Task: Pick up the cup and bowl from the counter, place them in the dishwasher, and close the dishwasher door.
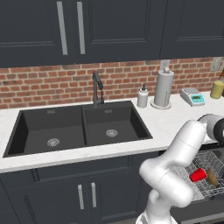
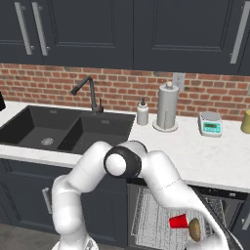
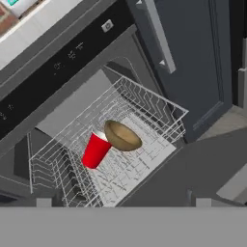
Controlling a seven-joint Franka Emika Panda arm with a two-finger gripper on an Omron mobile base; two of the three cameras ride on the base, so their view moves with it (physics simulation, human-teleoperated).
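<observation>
no readable writing; cup (image 3: 96, 150) and bowl (image 3: 122, 136) lie touching in rack (image 3: 154, 103).

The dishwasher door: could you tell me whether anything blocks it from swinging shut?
Yes. The wire rack is pulled out over the open dishwasher door, with the cup and bowl lying in it. The rack likely has to slide in first.

- Evenly and softly lit, rendered, without glare.
- Faint shading inside the black sink (image 1: 78, 127).
- Coarse and slightly soft throughout; wire rack (image 3: 144, 111) ahead of the fingertips jagged.
</observation>
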